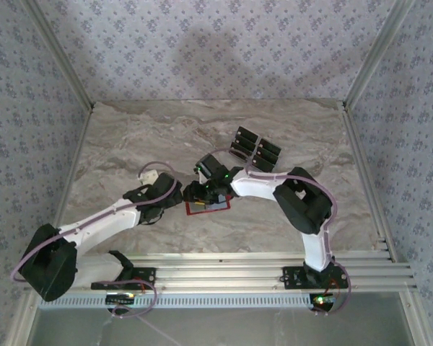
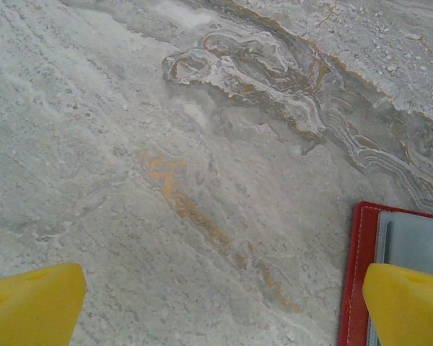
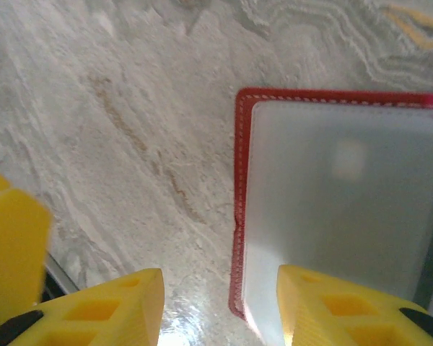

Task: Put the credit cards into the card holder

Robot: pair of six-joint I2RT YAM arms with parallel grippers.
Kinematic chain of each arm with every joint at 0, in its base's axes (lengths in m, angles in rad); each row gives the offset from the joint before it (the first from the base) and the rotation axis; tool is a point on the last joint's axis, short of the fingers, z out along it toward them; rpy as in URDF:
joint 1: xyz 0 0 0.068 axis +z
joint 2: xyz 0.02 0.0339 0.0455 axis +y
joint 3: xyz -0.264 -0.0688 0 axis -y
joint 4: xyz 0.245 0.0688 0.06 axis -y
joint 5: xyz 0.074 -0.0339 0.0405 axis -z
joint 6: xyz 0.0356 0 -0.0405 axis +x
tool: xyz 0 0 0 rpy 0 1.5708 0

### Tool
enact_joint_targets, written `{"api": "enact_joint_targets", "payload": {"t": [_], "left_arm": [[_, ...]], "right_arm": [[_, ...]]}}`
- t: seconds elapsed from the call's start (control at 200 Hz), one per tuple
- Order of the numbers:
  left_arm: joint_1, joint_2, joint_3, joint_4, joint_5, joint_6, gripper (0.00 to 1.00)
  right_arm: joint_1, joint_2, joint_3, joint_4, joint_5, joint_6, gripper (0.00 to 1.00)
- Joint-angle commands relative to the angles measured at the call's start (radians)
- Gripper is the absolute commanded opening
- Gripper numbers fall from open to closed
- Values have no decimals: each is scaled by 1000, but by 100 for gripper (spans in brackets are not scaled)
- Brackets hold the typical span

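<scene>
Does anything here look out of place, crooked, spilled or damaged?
Nothing stands out. The card holder lies open and flat; the credit cards sit together in a neat group beyond it, none scattered.

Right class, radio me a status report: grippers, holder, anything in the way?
Left gripper open, empty. Right gripper open, empty, at edge of card holder, which lies open. Credit cards grouped farther back, clear of both.

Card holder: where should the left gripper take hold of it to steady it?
The card holder lies open and flat, pocket side up, so probably pinch its red border, coming from the left. That thin edge is bare, and it lies within the span of the open left gripper.
</scene>
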Motion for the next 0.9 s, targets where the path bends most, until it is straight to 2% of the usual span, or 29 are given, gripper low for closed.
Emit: {"api": "enact_joint_targets", "payload": {"t": [0.0, 0.17, 0.325, 0.41, 0.525, 0.605, 0.69, 0.775, 0.894], "left_arm": [[2, -33, -9, -53, -11, -1, 99], [1, -53, -7, -78, -16, -4, 99], [2, -65, -15, -86, -11, -5, 99], [2, -66, -16, -77, -1, 6, 99], [2, -60, -11, -48, 24, 34, 100], [2, -47, 4, -43, 36, 54, 100], [1, -28, 26, -42, 42, 73, 100], [2, -8, 45, -41, 46, 85, 100], [0, 22, 66, -38, 59, 99, 100]], "right_arm": [[6, 22, 32, -34, -24, -2, 47], [2, 11, 43, -30, -62, -20, 48], [-31, -102, 38, -21, -89, -80, 49], [-77, -181, 44, -80, -87, -148, 49], [-173, -263, 75, -256, -47, -285, 49], [-241, -299, 112, -409, 42, -387, 49], [-302, -314, 147, -551, 212, -508, 49], [-350, -303, 171, -629, 377, -603, 49], [-399, -258, 200, -684, 526, -698, 48]]}}
